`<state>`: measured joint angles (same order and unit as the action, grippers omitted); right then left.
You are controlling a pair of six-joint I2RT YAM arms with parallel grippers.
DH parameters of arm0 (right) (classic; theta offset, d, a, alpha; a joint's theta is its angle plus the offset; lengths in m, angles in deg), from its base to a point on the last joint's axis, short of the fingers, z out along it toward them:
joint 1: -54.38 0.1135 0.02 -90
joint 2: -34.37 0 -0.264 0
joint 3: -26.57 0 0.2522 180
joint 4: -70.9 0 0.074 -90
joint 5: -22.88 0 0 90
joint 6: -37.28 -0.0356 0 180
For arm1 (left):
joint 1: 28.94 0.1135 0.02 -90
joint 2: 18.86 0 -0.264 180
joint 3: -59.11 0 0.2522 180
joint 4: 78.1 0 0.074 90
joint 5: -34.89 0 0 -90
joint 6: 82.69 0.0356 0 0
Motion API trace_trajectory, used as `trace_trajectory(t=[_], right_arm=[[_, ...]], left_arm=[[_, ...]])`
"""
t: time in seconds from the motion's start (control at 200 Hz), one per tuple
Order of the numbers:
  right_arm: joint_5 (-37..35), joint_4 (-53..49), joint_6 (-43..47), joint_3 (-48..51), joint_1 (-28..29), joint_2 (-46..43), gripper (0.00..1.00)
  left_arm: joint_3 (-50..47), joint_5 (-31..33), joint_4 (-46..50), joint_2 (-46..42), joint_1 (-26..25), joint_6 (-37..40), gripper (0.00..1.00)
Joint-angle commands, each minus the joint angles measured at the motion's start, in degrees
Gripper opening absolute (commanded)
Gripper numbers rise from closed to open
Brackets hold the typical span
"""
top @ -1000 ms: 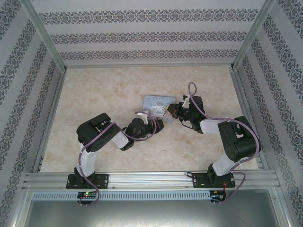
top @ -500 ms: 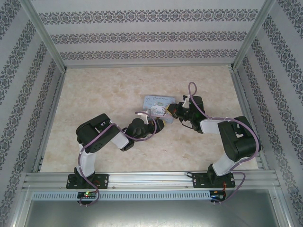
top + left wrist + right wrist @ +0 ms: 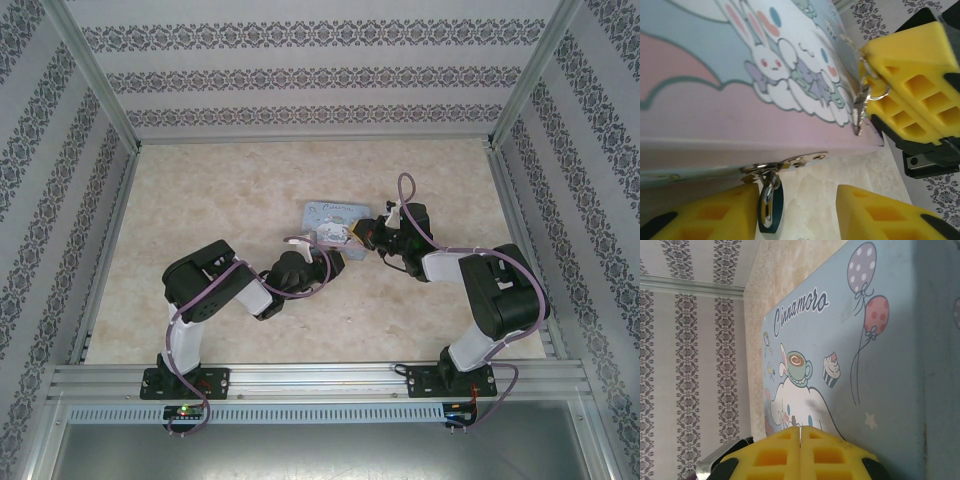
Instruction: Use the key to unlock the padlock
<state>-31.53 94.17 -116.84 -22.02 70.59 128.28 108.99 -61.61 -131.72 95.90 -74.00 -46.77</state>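
The padlock (image 3: 771,205), small with a teal body, hangs by its shackle from the metal hasp (image 3: 790,162) on the front of the pastel cartoon tin (image 3: 335,215). My left gripper (image 3: 800,212) is open around it. The padlock rests against one yellow finger (image 3: 705,215), and a wide gap separates it from the other finger. My right gripper (image 3: 800,432) is shut on the key (image 3: 859,107), which points down past the tin's corner with its ring beside it. The key's tip (image 3: 797,421) pokes out between the shut fingers over the tin's lid. Both grippers meet at the tin's near edge (image 3: 345,245).
The tin lies near the middle of the marble-patterned table (image 3: 220,200). Patterned walls and aluminium frame rails (image 3: 310,135) enclose the table on three sides. The right gripper's fingers (image 3: 910,95) are close above and to the right of the left gripper.
The left gripper's jaws have drawn closer together around the padlock. The right gripper has kept still with the key.
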Motion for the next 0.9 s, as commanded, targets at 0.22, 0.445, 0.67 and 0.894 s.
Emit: trace_trajectory(t=[0.22,0.445,0.67,0.894], right_arm=[[0.09,-1.18,0.43,0.47,-0.66,1.44,0.00],[0.10,-1.09,0.29,0.55,-0.67,1.45,0.00],[0.27,-0.92,0.36,0.68,-0.82,1.63,0.00],[0.35,-0.83,0.40,0.82,-0.76,1.41,0.00]], left_arm=[[0.26,2.37,1.69,1.28,-0.82,-0.33,0.41],[0.82,2.59,6.15,0.81,-0.82,1.72,0.36],[1.15,3.39,9.39,0.20,-0.82,3.36,0.31],[2.20,3.73,10.37,0.38,-0.82,3.25,0.23]])
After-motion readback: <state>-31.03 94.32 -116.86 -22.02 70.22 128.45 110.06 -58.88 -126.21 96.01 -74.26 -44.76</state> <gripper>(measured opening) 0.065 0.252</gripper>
